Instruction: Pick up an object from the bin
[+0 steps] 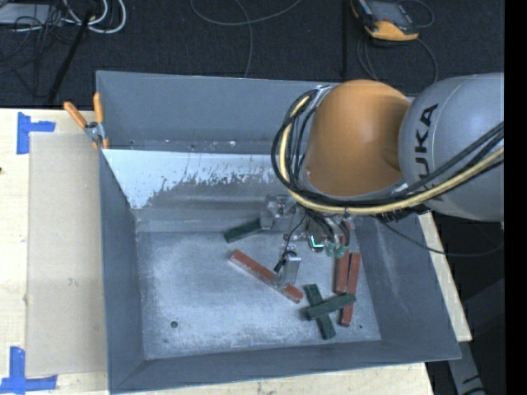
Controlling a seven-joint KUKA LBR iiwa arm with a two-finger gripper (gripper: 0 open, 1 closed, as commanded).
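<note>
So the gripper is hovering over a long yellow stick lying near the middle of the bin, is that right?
Not quite. The stick under the gripper is reddish brown, not yellow. The camera view shows it lying aslant near the middle of the bin, as you said, with the gripper over its right half.

Only readable text I can spot is on the big grey arm (461, 138), out at about 3 o'clock. There's black lettering on the housing right beside the orange cover (354, 138), and I can make out "UKA", turned sideways along the curved shell. That's all I can read, anything else is too small to tell.
</note>
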